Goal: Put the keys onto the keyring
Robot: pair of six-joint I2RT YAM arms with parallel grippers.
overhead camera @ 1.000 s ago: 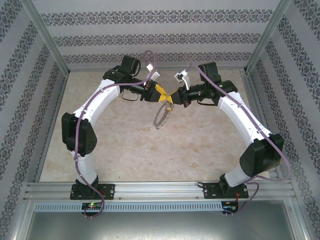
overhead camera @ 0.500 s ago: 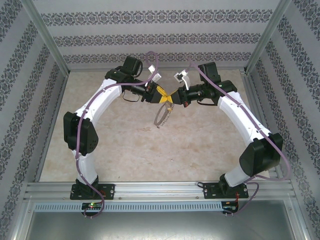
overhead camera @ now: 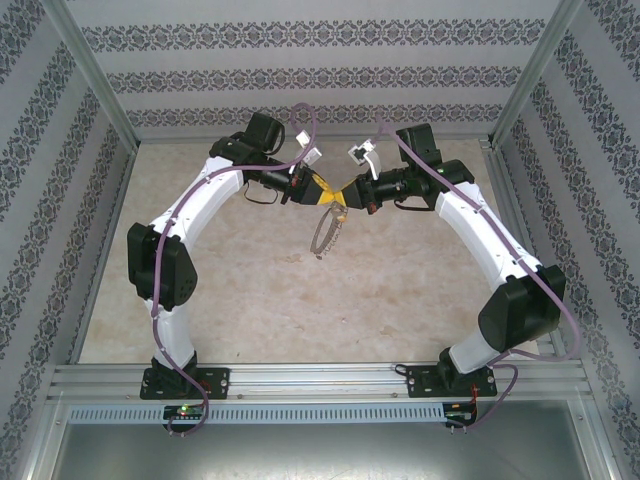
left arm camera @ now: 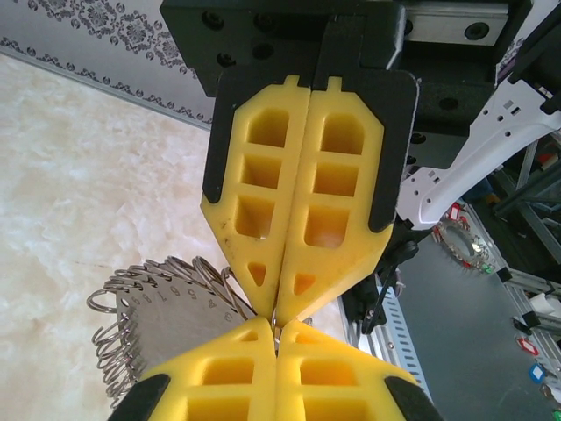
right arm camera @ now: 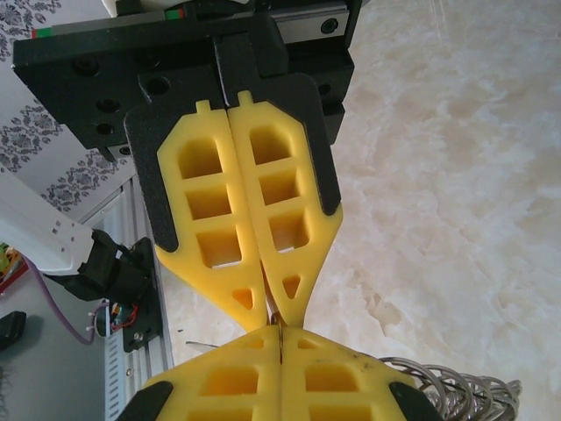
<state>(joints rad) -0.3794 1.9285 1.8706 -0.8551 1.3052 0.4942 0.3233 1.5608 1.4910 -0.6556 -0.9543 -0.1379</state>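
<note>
- Both white-and-black robot arms arch up from their bases at the near edge and lean in toward each other: left arm (overhead camera: 190,220), right arm (overhead camera: 480,230). Together they make a sort of horseshoe over the table.
- The wrists are about level and point straight at each other, so the left gripper (overhead camera: 330,192) and the right gripper (overhead camera: 350,193) meet nose to nose above the far middle of the table.
- In both wrist views each pair of yellow plastic fingers is pressed flat together, no gap. The tips of the one pair nearly touch the tips of the other.
- A thin sliver of metal (right arm camera: 275,317) shows right at the tips.
- The big thin silvery keyring (overhead camera: 325,232) dangles from that meeting point, in the air just below it and off the tabletop. Can't tell which pair is actually pinching it.
- Up close the ring is one flat grey plate, its rim packed with small wire loops.
- Plenty of bare beige marble-look tabletop (overhead camera: 250,290) all around. Patterned wallpaper panels (overhead camera: 300,60) box in the left, right and far sides, and an aluminium rail (overhead camera: 320,380) runs along the near edge.
- Count: two arms, two grippers, one ring.
</note>
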